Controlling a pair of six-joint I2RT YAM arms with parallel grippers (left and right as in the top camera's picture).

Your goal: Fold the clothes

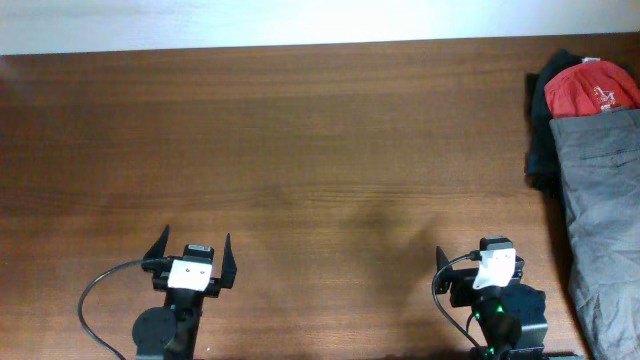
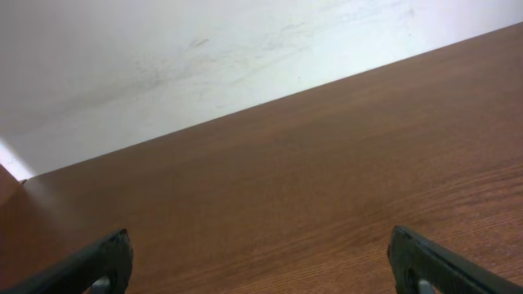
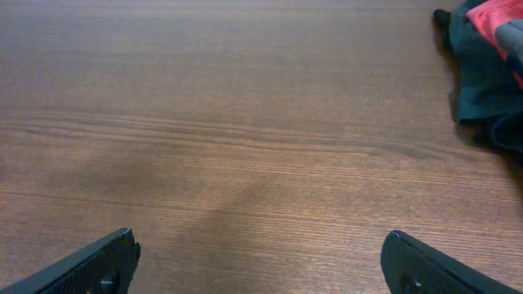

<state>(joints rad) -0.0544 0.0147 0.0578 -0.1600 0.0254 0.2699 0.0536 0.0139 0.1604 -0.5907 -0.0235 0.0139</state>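
The grey clothes (image 1: 605, 215) lie crumpled along the table's right edge, running from mid-right down to the front right corner and partly cut off by the frame. My left gripper (image 1: 196, 238) is open and empty at the front left, far from the clothes; the left wrist view shows its fingers (image 2: 259, 233) spread over bare wood. My right gripper (image 1: 479, 258) is open and empty at the front right, just left of the grey clothes; in the right wrist view its fingers (image 3: 260, 235) are spread over bare wood.
A red garment (image 1: 595, 88) and a dark garment (image 1: 545, 140) lie piled at the back right, above the grey clothes; both also show in the right wrist view, the dark one (image 3: 482, 82) under the red one (image 3: 502, 18). The brown wooden table (image 1: 300, 150) ends at a white wall behind.
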